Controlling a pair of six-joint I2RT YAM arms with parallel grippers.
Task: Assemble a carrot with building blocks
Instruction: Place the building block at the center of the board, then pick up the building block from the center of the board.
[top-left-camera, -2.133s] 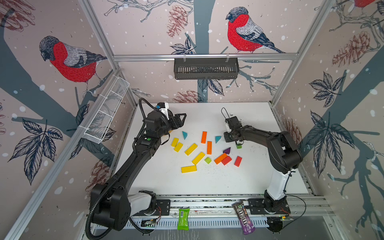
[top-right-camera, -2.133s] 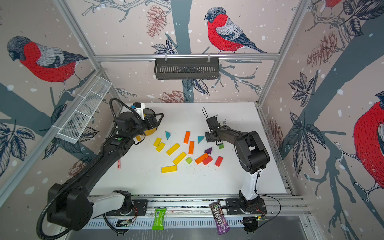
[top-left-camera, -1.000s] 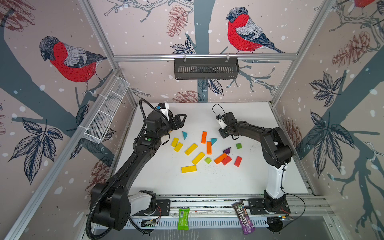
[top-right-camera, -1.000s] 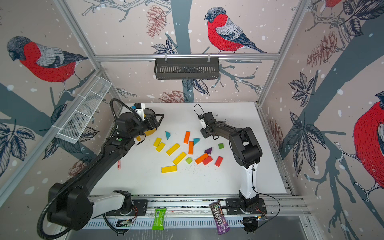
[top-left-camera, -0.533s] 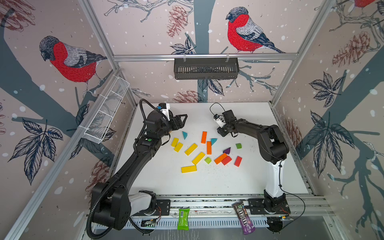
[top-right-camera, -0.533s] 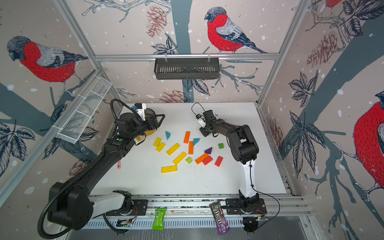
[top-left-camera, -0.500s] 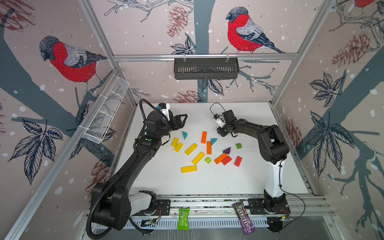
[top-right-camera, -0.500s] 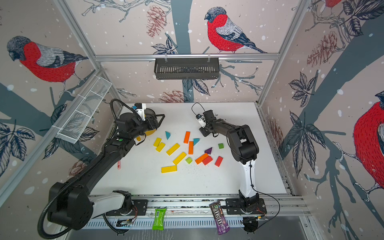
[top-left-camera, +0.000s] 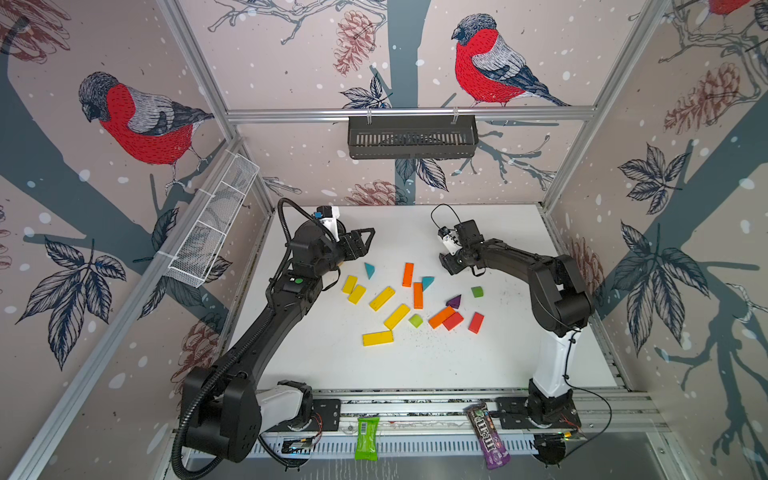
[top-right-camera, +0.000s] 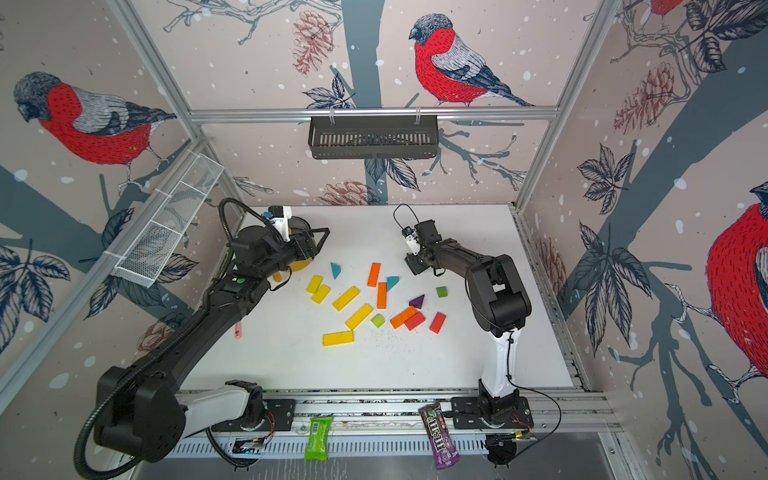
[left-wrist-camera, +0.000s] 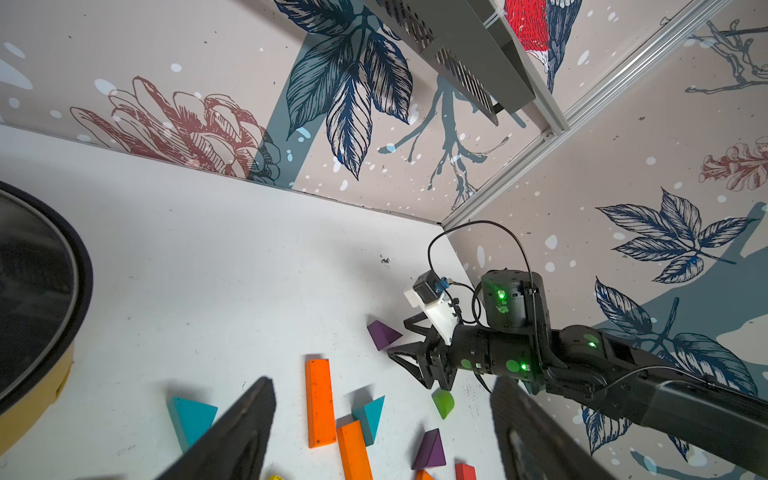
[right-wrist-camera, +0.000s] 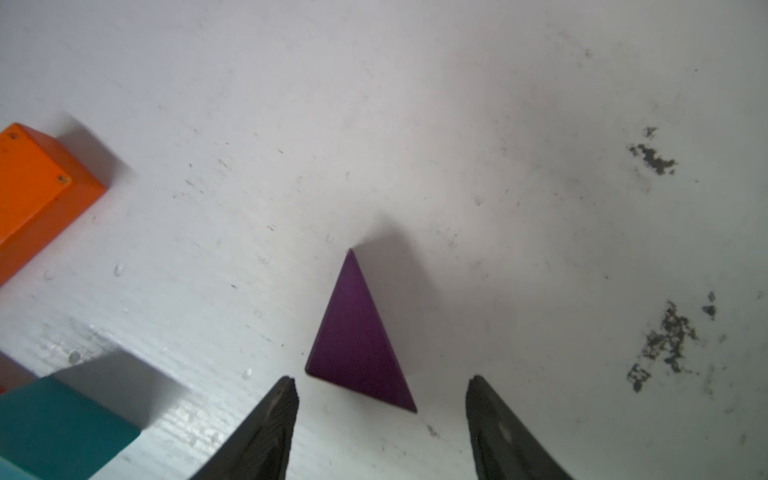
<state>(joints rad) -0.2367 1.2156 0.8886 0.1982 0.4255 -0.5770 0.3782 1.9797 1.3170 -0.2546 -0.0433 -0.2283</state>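
Your right claw (right-wrist-camera: 381, 379) stands open at the purple triangle (right-wrist-camera: 357, 332), holding nothing. It looks light, stiff and slick, so pinch its parallel faces, not the slopes.

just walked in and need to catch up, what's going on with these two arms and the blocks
No carrot shape yet. The right gripper is open, low over a purple triangle that lies on the table just ahead of its fingers, ungripped. The left gripper is open and empty, hovering near the yellow pot. The other blocks lie scattered mid-table.
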